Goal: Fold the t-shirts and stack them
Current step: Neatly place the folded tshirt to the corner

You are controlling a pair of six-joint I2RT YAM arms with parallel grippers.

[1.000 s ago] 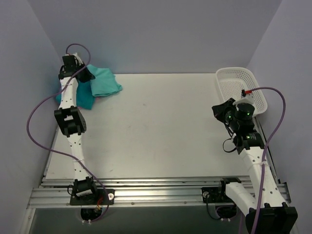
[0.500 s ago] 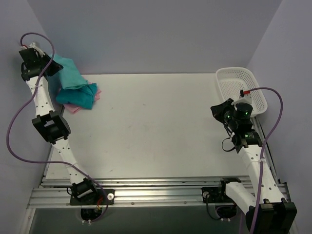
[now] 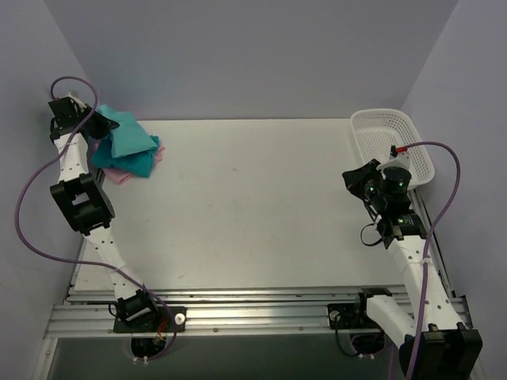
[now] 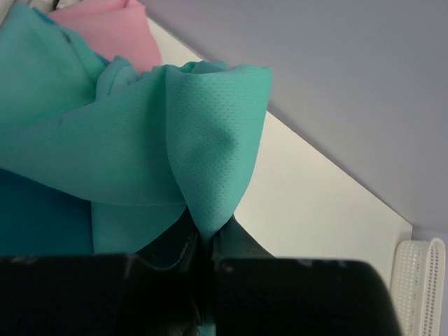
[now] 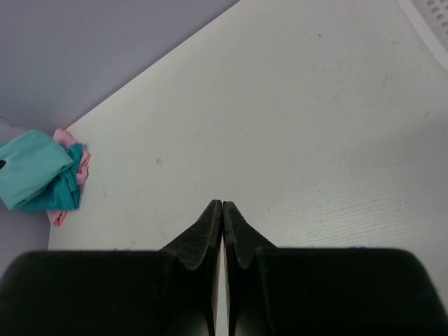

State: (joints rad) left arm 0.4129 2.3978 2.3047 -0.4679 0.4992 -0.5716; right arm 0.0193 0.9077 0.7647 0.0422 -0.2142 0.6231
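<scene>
- Left gripper (image 4: 205, 239): jaws are drawn narrow on a fold of the light teal-green shirt (image 4: 175, 133). The cloth is seen pinched between them, bunched and puckered just above the fingertips.
- Light teal-green shirt: it is found at the far left corner of the table (image 3: 253, 206), partly lifted by the left gripper and draped over the other two shirts.
- Darker teal-blue shirt (image 3: 131, 164): it is laid directly beneath the green one, resting on the pink one.
- Pink shirt (image 3: 116, 176): it is placed lowest, with only an edge shown at the near side of the pile.
- Right gripper (image 5: 222, 210): its fingers are pressed together with nothing held. It is hung above the right side of the table, near the white mesh basket (image 3: 392, 142) and well apart from the shirts.
- Step in hand, as judged: the green shirt is being set onto the stack as its top layer.
- Method advised: the pinched fold should be carried low and level across the pile, so that the cloth is laid flat rather than dropped in a heap. The jaws should be parted only once the fold is resting on the layer below.
- Caution: the lower shirts may be dragged askew if the green cloth is pulled sideways. How neatly the green shirt is folded cannot be told, as it is seen crumpled.
</scene>
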